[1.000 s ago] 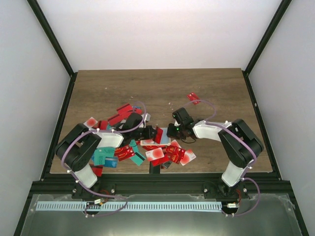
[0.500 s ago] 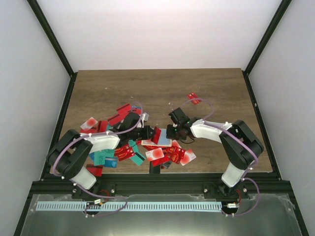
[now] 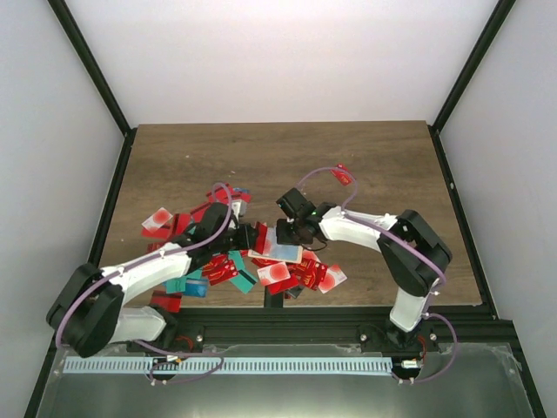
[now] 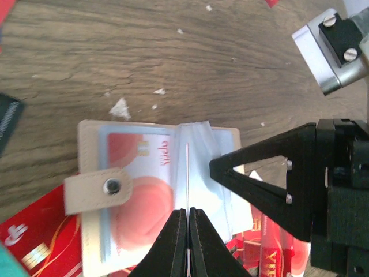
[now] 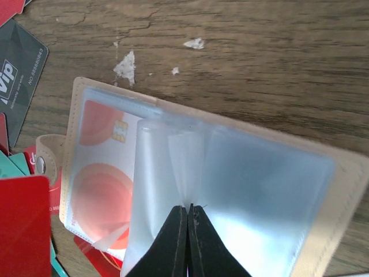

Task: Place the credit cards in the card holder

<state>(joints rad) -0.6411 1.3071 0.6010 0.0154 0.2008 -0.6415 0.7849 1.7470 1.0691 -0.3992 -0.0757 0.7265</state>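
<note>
Your card holder (image 4: 89,144) lies open on the table (image 3: 287,152), touching the pile of credit cards (image 3: 278,273), with one red-and-white card (image 4: 138,196) in a pocket. Your left gripper (image 4: 188,214) holds a red card, and your right gripper (image 5: 188,210) has its fingers pressed together on one of the holder's clear pages.

Left tool (image 4: 188,214), right tool (image 5: 188,210) both closed.

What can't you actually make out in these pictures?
Top view: card holder mostly under left gripper and right gripper; piled credit cards overlap, too small to count.
Left wrist: right gripper covers holder's right page; bottom edge cut off.
Right wrist: glare hides right sleeves' contents; black card cut by left edge.
</note>
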